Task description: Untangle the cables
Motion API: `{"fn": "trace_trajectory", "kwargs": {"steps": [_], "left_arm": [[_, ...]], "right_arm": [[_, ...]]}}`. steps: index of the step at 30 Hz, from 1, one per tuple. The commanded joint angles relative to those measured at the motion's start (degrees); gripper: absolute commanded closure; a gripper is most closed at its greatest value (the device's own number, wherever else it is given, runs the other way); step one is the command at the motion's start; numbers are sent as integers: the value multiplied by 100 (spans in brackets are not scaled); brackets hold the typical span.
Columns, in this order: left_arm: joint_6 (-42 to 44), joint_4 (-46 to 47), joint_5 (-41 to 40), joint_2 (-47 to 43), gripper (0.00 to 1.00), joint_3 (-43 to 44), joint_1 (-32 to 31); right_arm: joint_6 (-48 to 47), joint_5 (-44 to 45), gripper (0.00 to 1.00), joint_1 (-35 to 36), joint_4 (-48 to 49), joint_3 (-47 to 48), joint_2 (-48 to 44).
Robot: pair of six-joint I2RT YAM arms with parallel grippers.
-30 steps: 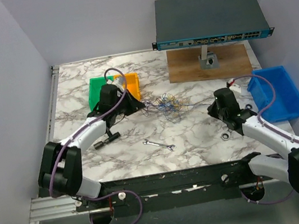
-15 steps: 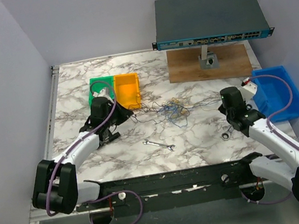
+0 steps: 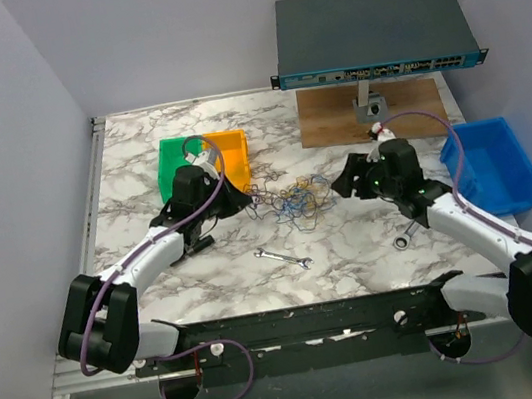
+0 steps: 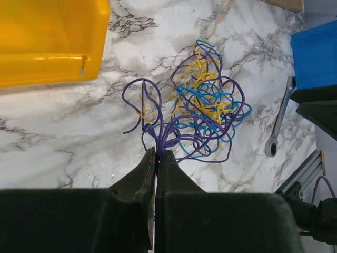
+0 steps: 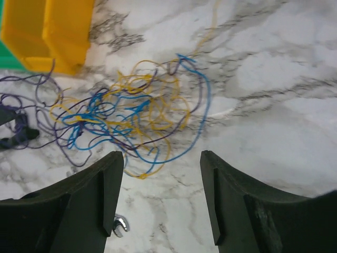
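Left gripper (image 4: 156, 154): jaws together, clamped on a few purple strands at the near edge of the cables (image 4: 202, 110), which fan out just ahead of its tips. Right gripper (image 5: 160, 158): jaws apart, holding nothing, with the tangle just ahead. Judged light, limp and snag-prone. Best taken by the outlying blue loop (image 5: 203, 108), not the knotted centre.

I saw bright, even overhead light on the white marbled tabletop (image 3: 354, 246), with only faint, soft shadows beneath the arms. The right wrist picture was slightly smeared. The left wrist picture showed the tangle of thin blue, yellow and purple cables (image 4: 202, 113) crisply.
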Motion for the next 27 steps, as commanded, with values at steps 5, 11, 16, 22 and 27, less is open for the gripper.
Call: {"fn": "trace_trajectory", "kwargs": {"steps": [5, 11, 16, 22, 27], "left_arm": [[115, -124, 237, 103, 100, 220, -2], [22, -39, 365, 180, 100, 279, -11], [123, -232, 273, 49, 100, 356, 11], [-227, -145, -447, -898, 100, -288, 550], [-732, -129, -1045, -1807, 100, -989, 1115]], "right_arm": [[-731, -712, 33, 1005, 517, 1000, 1339], [-758, -627, 36, 1232, 765, 1160, 2126], [-581, -179, 68, 1250, 860, 1052, 2427], [683, 3187, 100, 1122, -51, 827, 1881], [1820, 3570, 99, -73, -426, 103, 875]]}}
